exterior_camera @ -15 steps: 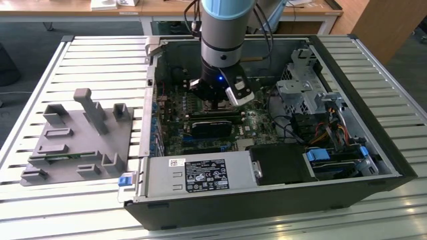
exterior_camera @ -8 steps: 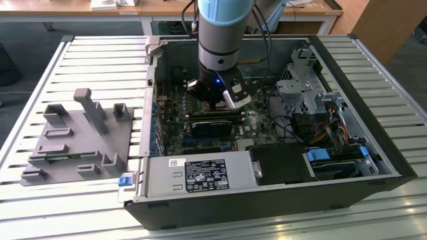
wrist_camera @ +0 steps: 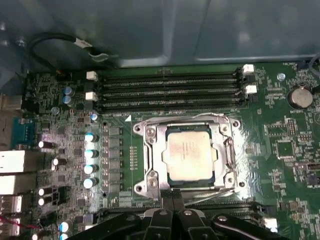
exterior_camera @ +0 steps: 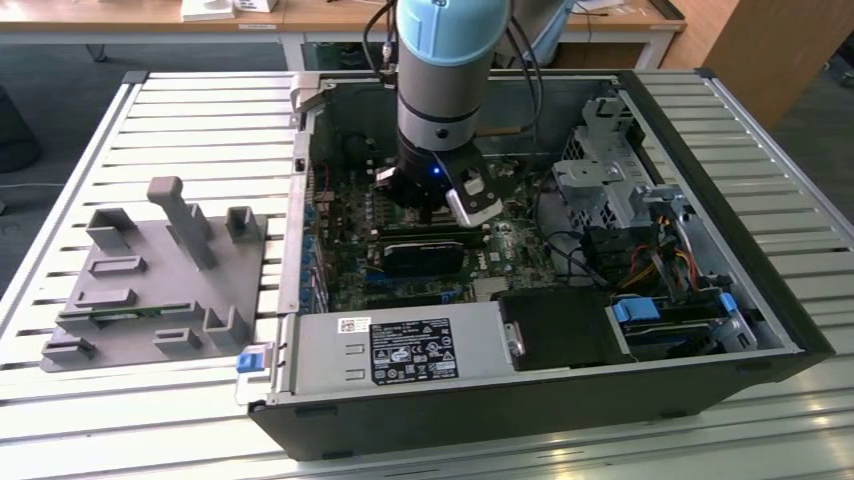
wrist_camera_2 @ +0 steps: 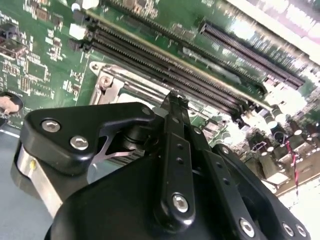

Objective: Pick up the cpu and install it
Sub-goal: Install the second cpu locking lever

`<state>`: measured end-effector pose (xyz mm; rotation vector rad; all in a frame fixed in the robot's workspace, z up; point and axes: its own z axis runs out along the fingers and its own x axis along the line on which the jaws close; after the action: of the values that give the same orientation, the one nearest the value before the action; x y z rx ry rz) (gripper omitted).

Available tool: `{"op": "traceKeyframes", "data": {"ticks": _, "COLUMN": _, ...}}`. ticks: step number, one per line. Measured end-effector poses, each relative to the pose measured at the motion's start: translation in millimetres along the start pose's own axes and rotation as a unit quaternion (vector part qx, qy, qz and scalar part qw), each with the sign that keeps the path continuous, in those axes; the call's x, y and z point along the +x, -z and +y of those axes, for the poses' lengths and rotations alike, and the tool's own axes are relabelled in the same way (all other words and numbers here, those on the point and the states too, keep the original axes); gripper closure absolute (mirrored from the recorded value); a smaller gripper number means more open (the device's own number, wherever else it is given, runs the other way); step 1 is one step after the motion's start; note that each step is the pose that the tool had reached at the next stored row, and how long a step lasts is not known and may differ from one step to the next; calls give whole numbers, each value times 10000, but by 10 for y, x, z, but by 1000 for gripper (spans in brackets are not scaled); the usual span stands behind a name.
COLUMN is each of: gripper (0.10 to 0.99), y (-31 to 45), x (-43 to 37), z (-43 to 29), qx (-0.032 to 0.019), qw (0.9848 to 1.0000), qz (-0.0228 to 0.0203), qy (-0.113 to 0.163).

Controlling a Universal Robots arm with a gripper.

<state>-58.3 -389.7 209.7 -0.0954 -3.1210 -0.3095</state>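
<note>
In the first wrist view the cpu (wrist_camera: 190, 152), a flat square chip with a silver-grey top, lies inside the metal-framed socket (wrist_camera: 150, 155) on the green motherboard (wrist_camera: 280, 150). My gripper (wrist_camera: 173, 194) hovers just beside the socket's edge, apart from the chip, with its black fingers pressed together and nothing between them. The second wrist view has the gripper (wrist_camera_2: 172, 97) shut above the socket frame (wrist_camera_2: 107, 80). In the exterior view the gripper (exterior_camera: 430, 215) reaches down into the open computer case (exterior_camera: 747, 250), over the board.
Long memory slots (wrist_camera: 170, 87) run beside the socket. A black cable (wrist_camera: 55, 42) loops along the case wall. A grey fixture (exterior_camera: 147, 280) with upright blocks stands on the slatted table at the exterior view's left. The power supply (exterior_camera: 387, 350) and drive cage (exterior_camera: 601, 180) crowd the case.
</note>
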Motion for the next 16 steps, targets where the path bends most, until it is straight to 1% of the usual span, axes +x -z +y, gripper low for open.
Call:
{"op": "traceKeyframes", "data": {"ticks": 3, "gripper": 980, "y": 10, "x": 7, "z": -47, "qx": -16, "qw": 10000, "qz": 2, "qy": 0}}
{"op": "traceKeyframes", "data": {"ticks": 5, "gripper": 980, "y": 13, "x": 24, "z": -69, "qx": -39, "qw": 10000, "qz": 3, "qy": -1}}
{"op": "traceKeyframes", "data": {"ticks": 8, "gripper": 980, "y": 13, "x": 96, "z": -89, "qx": -88, "qw": 10000, "qz": 5, "qy": 0}}
{"op": "traceKeyframes", "data": {"ticks": 11, "gripper": 980, "y": -4, "x": 128, "z": -94, "qx": -130, "qw": 9999, "qz": 6, "qy": -1}}
{"op": "traceKeyframes", "data": {"ticks": 14, "gripper": 980, "y": -32, "x": 140, "z": -101, "qx": -185, "qw": 9998, "qz": 10, "qy": 1}}
{"op": "traceKeyframes", "data": {"ticks": 16, "gripper": 980, "y": -41, "x": 149, "z": -103, "qx": -261, "qw": 9997, "qz": 14, "qy": 0}}
